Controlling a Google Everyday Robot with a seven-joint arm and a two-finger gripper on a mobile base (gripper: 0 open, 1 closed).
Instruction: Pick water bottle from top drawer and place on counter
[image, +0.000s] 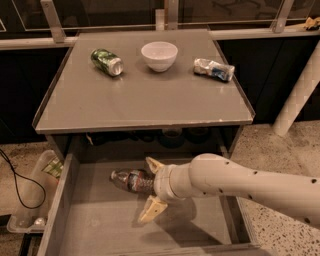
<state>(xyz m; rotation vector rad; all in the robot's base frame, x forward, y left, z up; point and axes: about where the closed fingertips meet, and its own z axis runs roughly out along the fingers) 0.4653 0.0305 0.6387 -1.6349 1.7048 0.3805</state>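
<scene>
The water bottle (131, 180) lies on its side on the floor of the open top drawer (95, 220), its cap end pointing left and its label band toward the right. My gripper (152, 187) reaches in from the right with its fingers spread open, one finger (152, 164) behind the bottle and one finger (151, 209) in front of it. The bottle's right end sits between them. The counter (145, 95) is above the drawer.
On the counter stand a green can (106, 61) lying on its side, a white bowl (159, 55) and a shiny silver-and-blue item (214, 69). A clear bin (30, 200) sits on the floor left of the drawer. A white post (300, 95) stands at the right.
</scene>
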